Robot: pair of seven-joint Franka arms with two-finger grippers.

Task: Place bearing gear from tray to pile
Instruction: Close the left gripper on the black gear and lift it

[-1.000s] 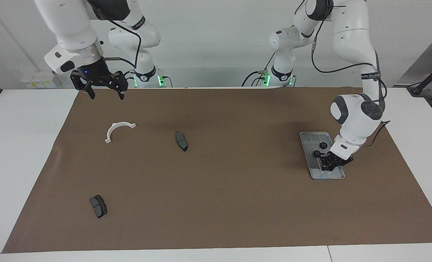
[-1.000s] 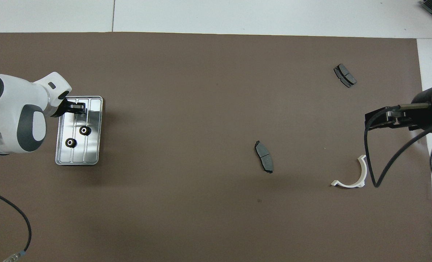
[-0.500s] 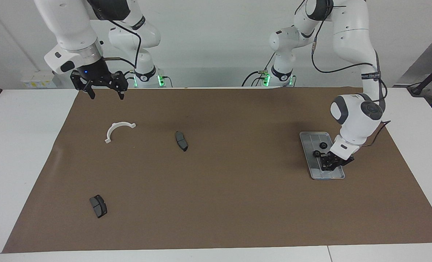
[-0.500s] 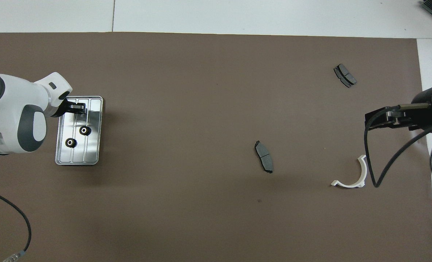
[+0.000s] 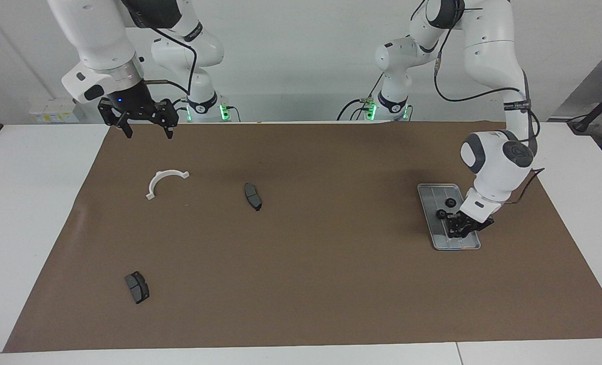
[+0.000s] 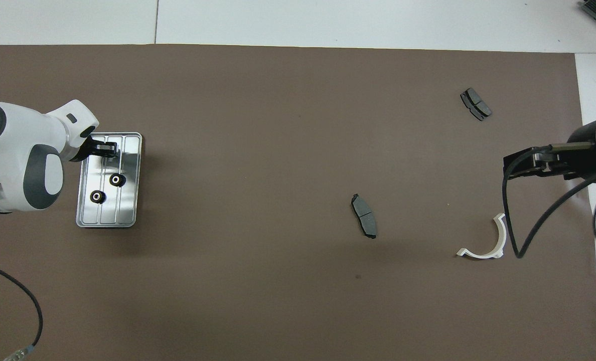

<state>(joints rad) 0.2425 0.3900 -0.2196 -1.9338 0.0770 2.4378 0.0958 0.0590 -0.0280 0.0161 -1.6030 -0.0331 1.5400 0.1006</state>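
Observation:
The silver tray [image 5: 429, 194] [image 6: 127, 210] lies on the brown mat at the left arm's end of the table. Two black bearing gears [image 5: 450, 203] [image 5: 440, 214] sit on it, and they also show from above [image 6: 117, 179] [image 6: 97, 196]. My left gripper [image 5: 457, 232] [image 6: 106, 149] is low over the tray's end farther from the robots, and whether it holds anything is hidden. The pile is a white half-ring bracket [image 5: 165, 181] [image 6: 486, 243] and two dark pads [image 5: 253, 196] [image 5: 137, 287]. My right gripper [image 5: 146, 128] [image 6: 518, 168] waits open in the air near the bracket.
The brown mat [image 5: 331, 284] covers most of the white table. A black cable [image 6: 32, 311] hangs from the left arm above the mat. The right arm's cable [image 6: 516, 240] hangs beside the bracket.
The left gripper has stayed over the tray's end. The right arm and the parts on the mat have not moved.

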